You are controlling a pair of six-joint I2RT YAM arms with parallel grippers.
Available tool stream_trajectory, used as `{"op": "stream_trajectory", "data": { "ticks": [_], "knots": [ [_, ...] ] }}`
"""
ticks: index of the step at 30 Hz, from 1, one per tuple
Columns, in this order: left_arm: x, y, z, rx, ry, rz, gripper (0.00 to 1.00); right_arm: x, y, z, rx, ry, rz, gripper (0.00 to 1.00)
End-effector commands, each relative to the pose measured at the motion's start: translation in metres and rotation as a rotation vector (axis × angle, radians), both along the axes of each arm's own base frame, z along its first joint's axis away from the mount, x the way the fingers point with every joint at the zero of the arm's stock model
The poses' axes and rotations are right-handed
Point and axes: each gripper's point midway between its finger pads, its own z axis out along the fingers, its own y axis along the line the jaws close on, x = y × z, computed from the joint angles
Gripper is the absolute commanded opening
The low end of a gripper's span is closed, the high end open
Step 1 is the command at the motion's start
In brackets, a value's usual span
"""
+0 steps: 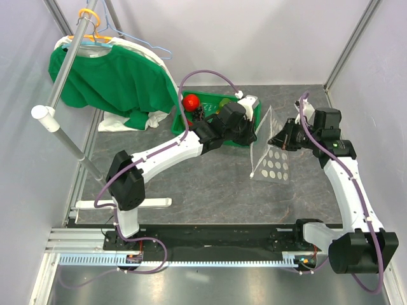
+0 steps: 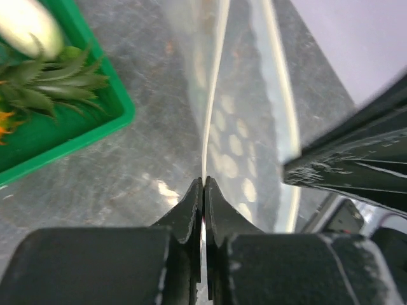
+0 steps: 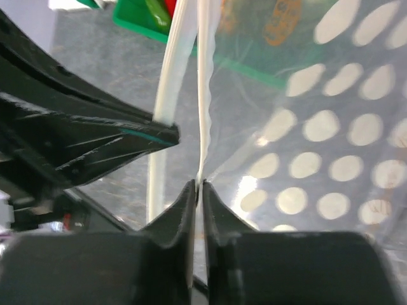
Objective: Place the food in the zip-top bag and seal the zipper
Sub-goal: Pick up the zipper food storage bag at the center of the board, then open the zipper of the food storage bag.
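The clear zip-top bag (image 1: 272,160) with white dots is held up between both grippers, its lower part on the table. My left gripper (image 1: 255,132) is shut on one lip of the bag's mouth (image 2: 205,180). My right gripper (image 1: 275,140) is shut on the other lip, on the zipper strip (image 3: 202,95); its jaws (image 3: 198,184) pinch it. The mouth is parted a little. The food lies in the green tray (image 1: 179,122): red tomato (image 1: 191,101), dark grapes (image 1: 201,114), pineapple crown (image 2: 51,79), white vegetable (image 2: 28,28), green pepper (image 3: 156,13). The bag looks empty.
A green shirt (image 1: 111,79) hangs on a hanger from a metal rack (image 1: 60,95) at the back left, with white cloth (image 1: 121,121) under it. Grey walls close the sides. The left arm (image 1: 159,152) reaches across the tray's near edge.
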Motion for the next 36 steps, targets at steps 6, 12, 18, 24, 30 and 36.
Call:
{"op": "stream_trajectory", "data": {
  "ticks": [6, 12, 18, 24, 30, 36],
  "knots": [
    [-0.021, -0.025, 0.048, -0.210, 0.067, -0.090, 0.02, 0.017, -0.001, -0.014, -0.117, -0.040, -0.034, 0.34],
    [-0.018, -0.026, 0.056, -0.224, 0.057, -0.073, 0.02, 0.029, 0.001, -0.020, -0.185, -0.021, -0.057, 0.35],
    [-0.016, -0.020, 0.058, -0.236, 0.084, -0.034, 0.02, 0.022, -0.003, -0.032, -0.210, 0.009, -0.073, 0.25],
    [0.004, 0.012, 0.038, -0.147, 0.085, 0.068, 0.02, 0.011, -0.015, -0.021, -0.298, 0.000, -0.047, 0.24],
    [0.030, 0.058, -0.006, -0.009, 0.098, 0.197, 0.02, 0.005, -0.035, 0.009, -0.426, -0.065, -0.060, 0.17],
    [0.029, 0.065, -0.038, 0.018, 0.175, 0.205, 0.02, -0.005, -0.047, 0.014, -0.484, -0.055, -0.077, 0.00]
  ]
}}
